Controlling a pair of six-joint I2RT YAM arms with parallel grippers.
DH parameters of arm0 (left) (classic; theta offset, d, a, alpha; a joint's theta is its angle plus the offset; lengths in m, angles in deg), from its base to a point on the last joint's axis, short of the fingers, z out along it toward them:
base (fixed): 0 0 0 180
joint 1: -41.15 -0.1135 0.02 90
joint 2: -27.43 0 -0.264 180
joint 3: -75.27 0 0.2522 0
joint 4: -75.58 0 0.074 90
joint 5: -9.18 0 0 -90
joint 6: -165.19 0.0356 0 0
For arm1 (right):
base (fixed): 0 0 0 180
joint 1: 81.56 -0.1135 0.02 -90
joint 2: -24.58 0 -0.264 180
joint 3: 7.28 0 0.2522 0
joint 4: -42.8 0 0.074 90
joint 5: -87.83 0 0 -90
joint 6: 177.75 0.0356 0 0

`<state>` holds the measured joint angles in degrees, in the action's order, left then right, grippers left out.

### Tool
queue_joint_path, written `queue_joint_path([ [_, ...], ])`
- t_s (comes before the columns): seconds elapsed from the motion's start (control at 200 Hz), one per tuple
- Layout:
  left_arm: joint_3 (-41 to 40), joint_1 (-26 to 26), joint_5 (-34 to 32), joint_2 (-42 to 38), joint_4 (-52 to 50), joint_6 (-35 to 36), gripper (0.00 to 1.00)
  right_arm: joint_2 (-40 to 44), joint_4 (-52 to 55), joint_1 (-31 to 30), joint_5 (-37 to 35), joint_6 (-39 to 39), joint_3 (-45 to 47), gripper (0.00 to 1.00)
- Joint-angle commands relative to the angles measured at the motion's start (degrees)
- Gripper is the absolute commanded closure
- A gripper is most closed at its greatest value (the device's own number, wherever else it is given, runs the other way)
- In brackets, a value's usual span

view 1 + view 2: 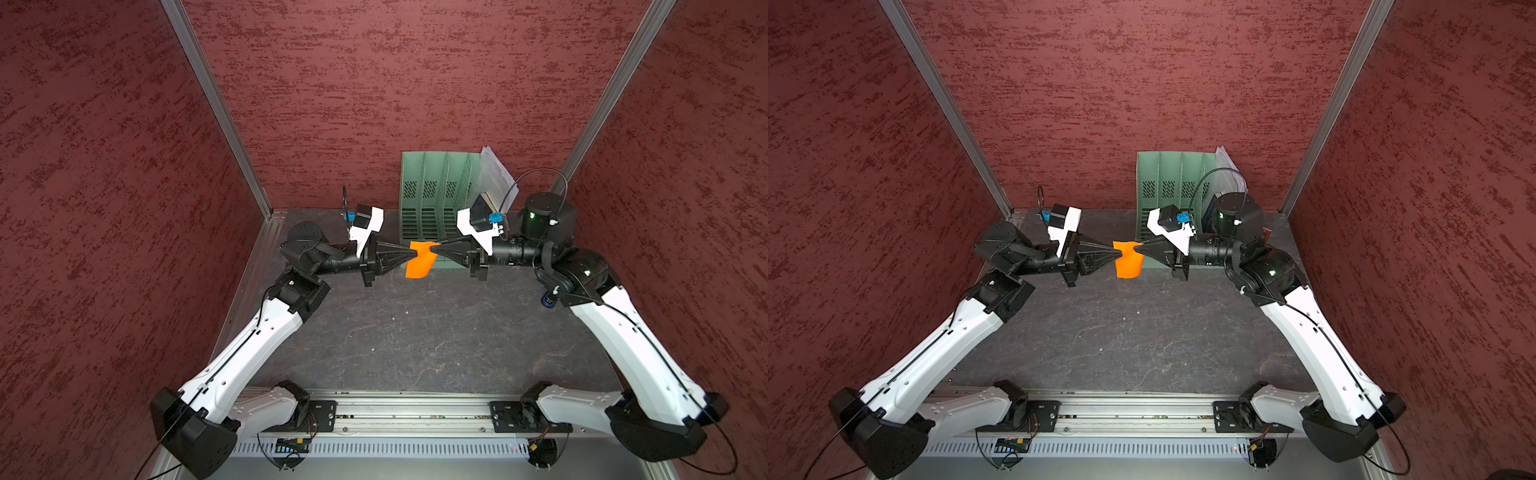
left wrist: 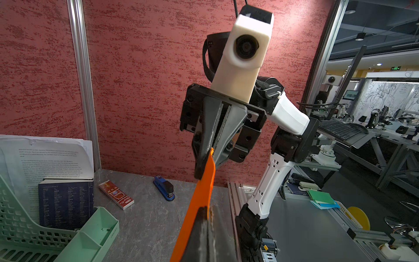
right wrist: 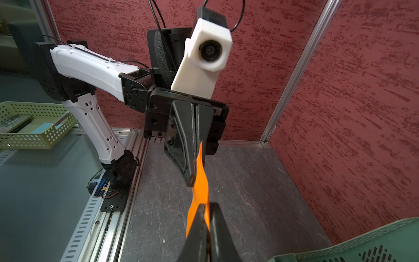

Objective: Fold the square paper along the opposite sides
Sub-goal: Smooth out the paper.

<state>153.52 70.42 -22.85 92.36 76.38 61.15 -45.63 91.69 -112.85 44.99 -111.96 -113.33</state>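
My desk is a grey stone-look desk (image 1: 415, 332) shut in by dark red walls (image 1: 104, 166) at 9, 12 and 3 o'clock. A silver metal rail (image 1: 415, 405) runs along its edge at 6 o'clock. A pale green plastic file rack (image 1: 432, 187) stands against the wall at 12 o'clock, with white printed sheets (image 1: 496, 174) leaning in its end slot at about 1 o'clock. In both top views the rack looks very close behind my two grippers, so there is little room that way. The big bare part of the desk lies toward 6 o'clock, between my two arms.

The bright orange square paper (image 1: 419, 266) hangs in the air above the desk, near the rack. My left gripper (image 1: 411, 250) comes in from 9 o'clock and is squeezed tight on one end of the paper's top edge. My right gripper (image 1: 438, 245) comes in from 3 o'clock and is squeezed tight on the other end. The tips point at each other and are close together.

The paper (image 2: 201, 192) is thin, plain and one colour. It is not flat. It bends in a soft wave between the grippers, and its loose part droops toward 6 o'clock.
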Motion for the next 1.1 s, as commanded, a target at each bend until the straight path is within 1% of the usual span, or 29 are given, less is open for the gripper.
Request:
queue_joint_path([
  [0.0,0.0,0.2,0.1,-0.1,-1.6,1.3,1.00,1.6,-3.0,0.4,-1.3,0.7,0.2,0.92],
  [0.04,0.1,0.1,0.1,-0.1,-1.6,1.3,1.00,1.6,-3.0,0.4,-1.3,0.7,0.0,0.92],
  [0.1,0.2,0.1,0.1,0.1,-1.9,1.4,1.00,1.6,-3.0,0.4,-1.3,0.6,0.1,0.89],
  [0.19,0.5,0.1,0.1,0.4,-2.3,1.6,1.00,1.7,-3.1,0.4,-1.3,0.8,0.2,0.78],
  [0.275,0.7,0.1,0.2,0.5,-2.9,1.8,1.00,1.8,-3.1,0.4,-1.3,0.6,0.3,0.75],
  [0.416,0.7,0.1,0.5,0.3,-3.2,2.0,1.00,1.7,-3.0,0.4,-1.1,0.5,0.3,0.74],
  [0.601,0.5,0.1,0.3,-0.3,-3.6,2.4,1.00,1.2,-2.9,0.4,-0.6,0.6,0.1,0.78],
  [1.027,1.3,0.1,0.2,-1.3,-3.2,3.0,1.00,0.2,-1.7,0.4,-0.3,0.0,0.0,0.78],
  [1.097,1.3,0.1,0.2,-1.5,-3.3,3.1,1.00,0.1,-1.7,0.4,-0.3,0.1,0.0,0.83],
])
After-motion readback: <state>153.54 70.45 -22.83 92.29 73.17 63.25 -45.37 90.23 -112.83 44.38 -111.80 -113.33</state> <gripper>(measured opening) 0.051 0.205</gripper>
